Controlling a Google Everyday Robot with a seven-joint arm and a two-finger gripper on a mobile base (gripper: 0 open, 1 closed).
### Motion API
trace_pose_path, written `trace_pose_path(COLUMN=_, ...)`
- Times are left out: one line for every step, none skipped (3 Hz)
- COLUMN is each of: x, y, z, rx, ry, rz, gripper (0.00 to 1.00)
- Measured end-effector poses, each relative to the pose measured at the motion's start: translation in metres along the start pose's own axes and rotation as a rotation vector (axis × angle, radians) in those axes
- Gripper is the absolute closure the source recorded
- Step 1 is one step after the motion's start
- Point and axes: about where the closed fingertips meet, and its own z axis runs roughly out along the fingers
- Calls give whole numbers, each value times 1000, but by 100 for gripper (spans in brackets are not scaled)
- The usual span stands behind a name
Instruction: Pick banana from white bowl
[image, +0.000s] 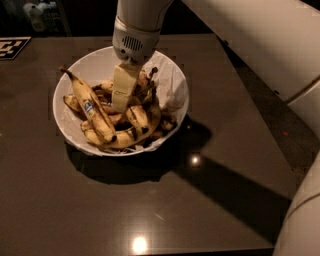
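The white bowl with a paper lining stands on the dark table and holds several overripe bananas. A yellow banana with heavy brown streaks lies in the middle of the pile. A banana with a small blue sticker lies at the left. My gripper reaches straight down from the white arm into the bowl's middle, touching or just above the pile, right beside the streaked banana. It hides the bananas beneath it.
The dark glossy table reaches out in front of and to the left of the bowl. A black-and-white marker tag lies at the far left corner. The table's right edge drops to the floor.
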Motion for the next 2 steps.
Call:
trace_pose_path(x=0, y=0, z=0, rx=0, ry=0, rz=0, gripper=100)
trace_pose_path(x=-6, y=-6, z=-5, rx=20, ry=-46, rz=-1, gripper=100)
